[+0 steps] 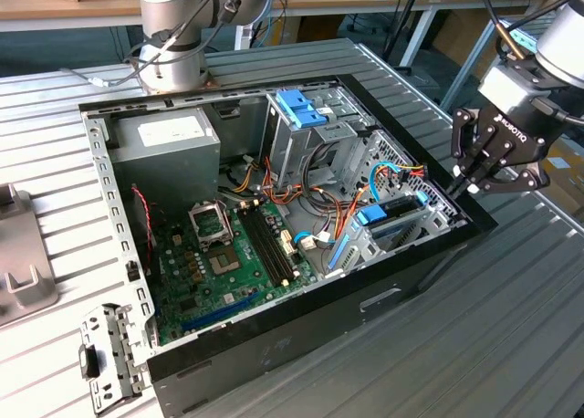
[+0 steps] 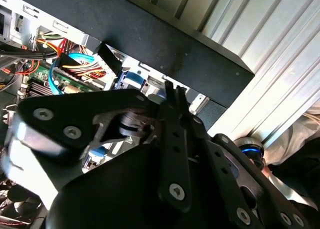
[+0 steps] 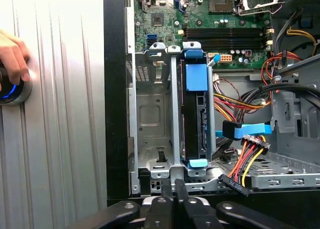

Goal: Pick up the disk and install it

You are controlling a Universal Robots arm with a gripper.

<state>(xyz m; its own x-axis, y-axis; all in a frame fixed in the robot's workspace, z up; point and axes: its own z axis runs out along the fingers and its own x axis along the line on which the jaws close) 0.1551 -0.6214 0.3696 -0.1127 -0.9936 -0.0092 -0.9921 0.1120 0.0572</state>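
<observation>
The disk (image 1: pixel 394 212) stands on edge in a slot of the metal bay at the case's front corner, framed by light blue rails. In the first wrist view the disk (image 3: pixel 195 120) fills one slot, a blue tab at each end, and the slot (image 3: pixel 150 119) beside it is bare. My gripper (image 1: pixel 459 188) hangs just outside the case's black front wall, above that bay, fingers shut on nothing. Its fingertips (image 3: pixel 174 188) meet at the case rim, apart from the disk. In the second wrist view the gripper (image 2: pixel 169 89) is seen from behind.
The open computer case (image 1: pixel 274 340) lies on a ribbed metal table. Inside are a grey power-supply box (image 1: pixel 169 140), a drive cage with a blue bracket (image 1: pixel 301 108), a motherboard (image 1: pixel 228 254) and loose cables (image 1: pixel 319 208). A hand (image 3: pixel 11 54) rests on a blue-lit knob (image 3: pixel 11 91).
</observation>
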